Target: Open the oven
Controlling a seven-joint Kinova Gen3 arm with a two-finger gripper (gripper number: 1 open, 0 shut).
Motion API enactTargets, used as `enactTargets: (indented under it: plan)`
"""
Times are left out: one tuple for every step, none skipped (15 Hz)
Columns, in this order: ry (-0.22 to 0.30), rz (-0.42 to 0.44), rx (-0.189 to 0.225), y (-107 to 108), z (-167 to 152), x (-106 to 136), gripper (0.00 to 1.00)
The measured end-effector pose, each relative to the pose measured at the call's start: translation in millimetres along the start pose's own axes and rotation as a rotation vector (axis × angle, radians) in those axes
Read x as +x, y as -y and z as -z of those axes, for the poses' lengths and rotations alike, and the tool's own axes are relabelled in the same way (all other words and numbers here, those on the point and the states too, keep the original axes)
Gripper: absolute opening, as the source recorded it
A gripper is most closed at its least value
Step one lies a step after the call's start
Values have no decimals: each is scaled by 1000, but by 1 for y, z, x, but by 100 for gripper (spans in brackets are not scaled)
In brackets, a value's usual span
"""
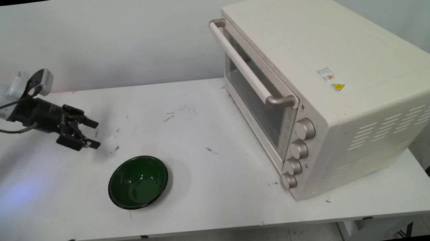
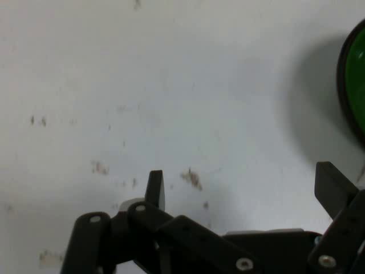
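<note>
Green bowl (image 1: 138, 182) on white table (image 1: 215, 200), claw (image 1: 92, 133) wide, empty, hovering nearby, toaster oven (image 1: 327, 88) right

A dark green bowl (image 1: 138, 182) with a black rim sits on the white, dark-scuffed table (image 1: 201, 146) — beside a cream oven (image 1: 339, 83) with silvery knobs (image 1: 298, 149).

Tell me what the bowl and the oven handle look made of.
Bowl: glossy dark green with a thin dark rim and soft highlights inside, likely enamelled metal or glazed ceramic; I can't tell which. Oven handle: a cream matte bar, probably plastic or painted, held by brushed silver end brackets that look like metal.
</note>
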Motion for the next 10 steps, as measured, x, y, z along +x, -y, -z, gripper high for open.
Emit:
enactTargets:
  plan:
    - [-8, -5, -2, -1, 0, 6, 100]
    - [-15, -11, -3, -3, 1, 13, 100]
    - [-20, -15, -4, -4, 1, 18, 100]
    - [-30, -21, -6, -6, 2, 27, 100]
    - [-39, -26, -8, -9, 3, 36, 100]
    - [-45, -30, -9, -11, 4, 42, 100]
    - [-54, -36, -11, -14, 5, 51, 100]
    - [-60, -40, -12, -16, 5, 58, 100]
    - [-69, -47, -13, -19, 7, 67, 100]
    - [-80, -55, -14, -22, 8, 79, 100]
